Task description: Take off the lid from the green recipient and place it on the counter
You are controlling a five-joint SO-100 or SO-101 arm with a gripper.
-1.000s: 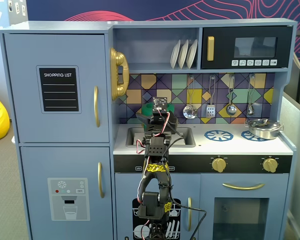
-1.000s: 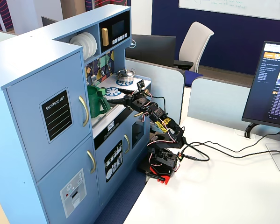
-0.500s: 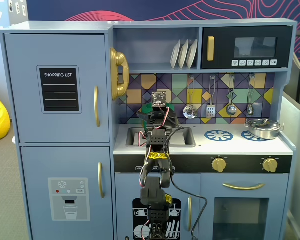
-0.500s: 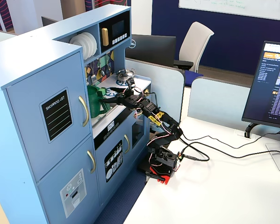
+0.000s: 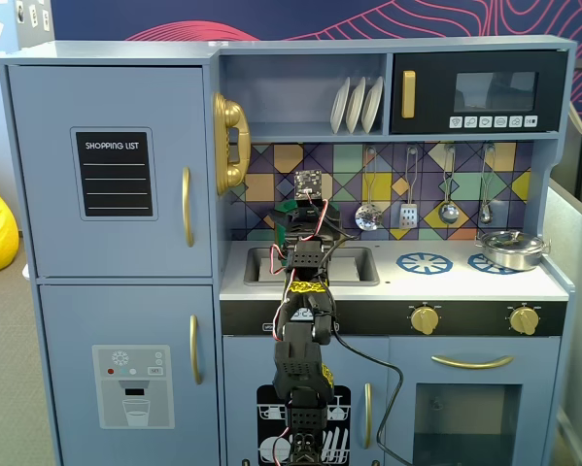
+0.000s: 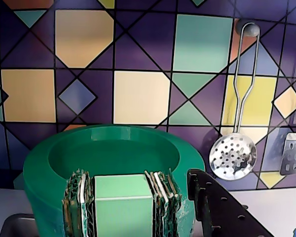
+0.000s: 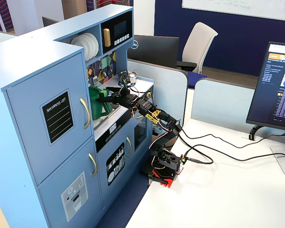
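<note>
In the recessed sink (image 5: 354,264), in front of the tiled backsplash (image 6: 140,96), stands the green recipient (image 6: 39,177). It is upright, with its ribbed strip handle (image 6: 120,205) facing the arm. In a fixed view only a sliver of it (image 5: 287,207) shows past the wrist; from the side it (image 7: 95,102) appears near the cabinet wall.

The arm is stretched nearly level over the sink, which brings the gripper (image 7: 105,98) up to the pot's rim from the front. This approach probably suits the low shelf overhead, which leaves little room to come down from above. In the wrist view one black perforated finger (image 6: 212,197) rises just to the right of the strip handle, near the pot's wall. The other finger is out of frame, so it cannot be told whether the pincer stands apart or together, and nothing is seen clamped in it.

The lid is not clearly separable from the pot. The mouth reads as a shallow green recess, and the lid may sit sunk within it; no centre handle is visible. The removal therefore appears not yet begun.

A small steel pot (image 5: 509,249) occupies the right corner of the counter, well apart, leaving bare worktop between for setting the lid down. A skimmer (image 6: 232,157) hangs on the backsplash.
</note>
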